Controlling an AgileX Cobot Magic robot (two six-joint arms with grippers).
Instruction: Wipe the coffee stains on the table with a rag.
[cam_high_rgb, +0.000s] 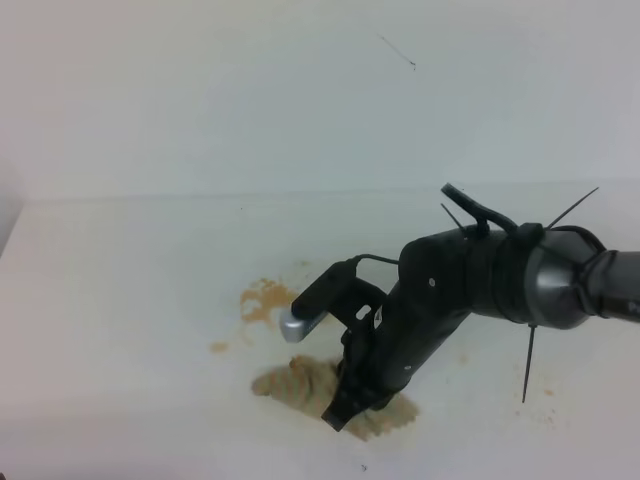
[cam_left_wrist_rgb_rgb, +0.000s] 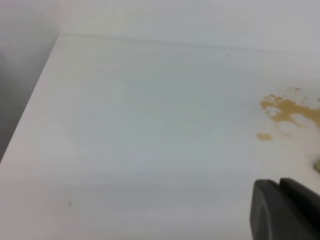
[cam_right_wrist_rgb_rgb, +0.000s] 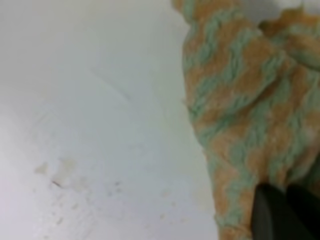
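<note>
Nearest the exterior high camera, at about 6 o'clock on the table, the rag lies crumpled. The right gripper is pressed down onto it, its dark fingers brought together and pinching the fuzzy orange-green cloth. Farther back, at about 11 o'clock from the rag, the coffee stains are seen near but apart from it. Only a dark corner of the left gripper is caught in its wrist view; its state cannot be told.
</note>
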